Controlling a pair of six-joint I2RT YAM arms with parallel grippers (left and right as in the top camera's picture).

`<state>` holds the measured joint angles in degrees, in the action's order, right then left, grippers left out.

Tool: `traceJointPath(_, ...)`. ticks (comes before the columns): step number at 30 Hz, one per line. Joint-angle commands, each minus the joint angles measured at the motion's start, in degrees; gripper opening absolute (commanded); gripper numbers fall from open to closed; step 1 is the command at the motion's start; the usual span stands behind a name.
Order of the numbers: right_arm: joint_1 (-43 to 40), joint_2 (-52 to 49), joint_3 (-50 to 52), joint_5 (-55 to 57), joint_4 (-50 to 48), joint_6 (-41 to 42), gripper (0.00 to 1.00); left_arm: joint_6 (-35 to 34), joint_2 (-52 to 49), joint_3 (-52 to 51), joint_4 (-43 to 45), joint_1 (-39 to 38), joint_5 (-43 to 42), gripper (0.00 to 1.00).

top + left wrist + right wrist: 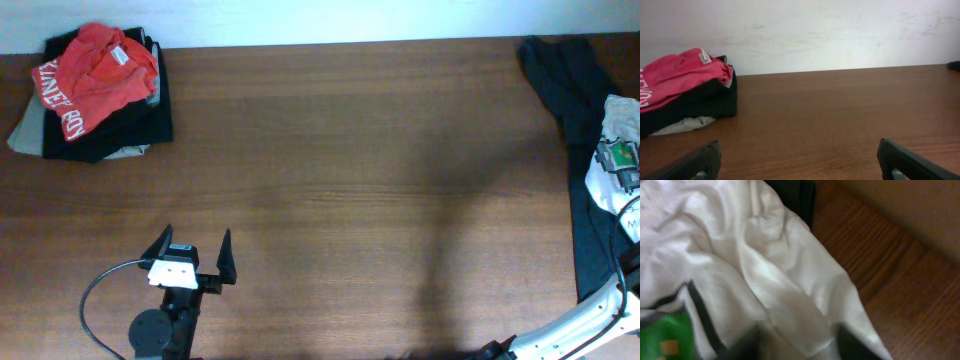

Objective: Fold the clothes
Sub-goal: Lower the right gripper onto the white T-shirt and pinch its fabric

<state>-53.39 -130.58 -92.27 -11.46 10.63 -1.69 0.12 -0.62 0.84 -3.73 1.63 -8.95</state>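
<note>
Left gripper (196,238) sits low in the lower left of the overhead frame, jaws spread wide with nothing between them, just bare wooden table (350,150) ahead of it. The white T-shirt (612,150) is bunched at the far right edge of the overhead frame, lying on top of a long dark garment (565,80) that runs down from the upper right corner.

On my right wrist view the shirt fills most of the frame, creased, with a green patch (662,337) edged in dark at lower left. The right gripper (800,347) is down on it. I see two dark blurred fingers (747,342) at the bottom edge with a ridge of white cloth between them, but I can't tell whether it is actually pinched.

In the upper left of the overhead frame a red shirt (95,70) tops a dark folded pile.
</note>
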Motion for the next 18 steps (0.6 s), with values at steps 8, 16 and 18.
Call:
traceJointPath(8, 0.2, -1.1, -1.2, 4.2, 0.2, -4.0, 0.50, -0.5, 0.3, -0.3, -0.1, 0.0, 0.2, 1.00)
traceJointPath(16, 0.5, -3.4, -1.2, 2.5, 0.4, -4.1, 0.48, -0.5, 0.3, -0.3, -0.1, 0.0, 0.2, 0.99)
traceJointPath(18, 0.5, -4.0, -1.2, 2.5, 0.4, -4.1, 0.47, -0.6, 0.3, -0.3, -0.1, 0.0, 0.2, 1.00)
